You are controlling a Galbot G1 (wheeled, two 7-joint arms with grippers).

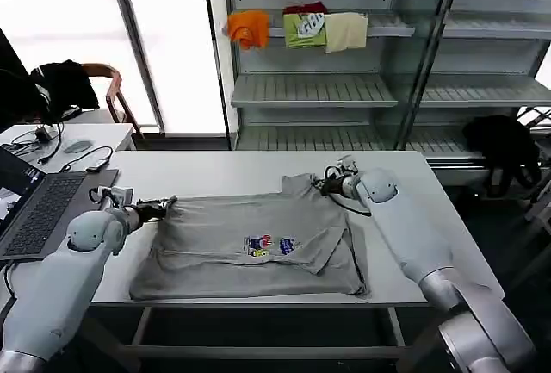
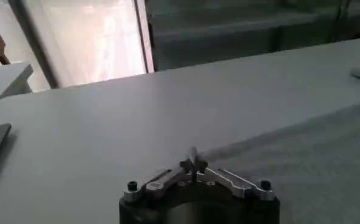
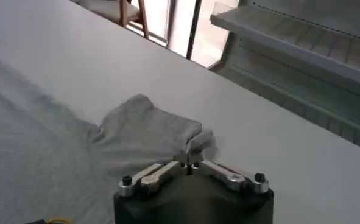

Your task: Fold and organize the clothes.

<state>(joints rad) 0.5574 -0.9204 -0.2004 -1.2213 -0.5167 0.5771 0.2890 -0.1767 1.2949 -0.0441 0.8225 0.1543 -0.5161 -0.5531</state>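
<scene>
A light grey short-sleeved shirt (image 1: pixel 232 239) lies spread on the white table (image 1: pixel 215 170), its small multicoloured print (image 1: pixel 269 245) facing up and one sleeve folded in over the body. My left gripper (image 1: pixel 168 207) is shut on the shirt's far left corner. In the left wrist view the jaws (image 2: pixel 193 161) pinch a thin edge of fabric (image 2: pixel 301 152). My right gripper (image 1: pixel 320 185) is shut on the shirt's far right corner. In the right wrist view a bunched tab of grey cloth (image 3: pixel 146 128) sits between the closed jaws (image 3: pixel 192 155).
An open laptop (image 1: pixel 34 209) and cables (image 1: pixel 82 159) lie at the table's left end. A chair with a black garment (image 1: pixel 60 84) stands behind. The shelf (image 1: pixel 310 89) behind the table holds orange (image 1: pixel 250 27), green (image 1: pixel 305 27) and cream (image 1: pixel 346 30) folded garments.
</scene>
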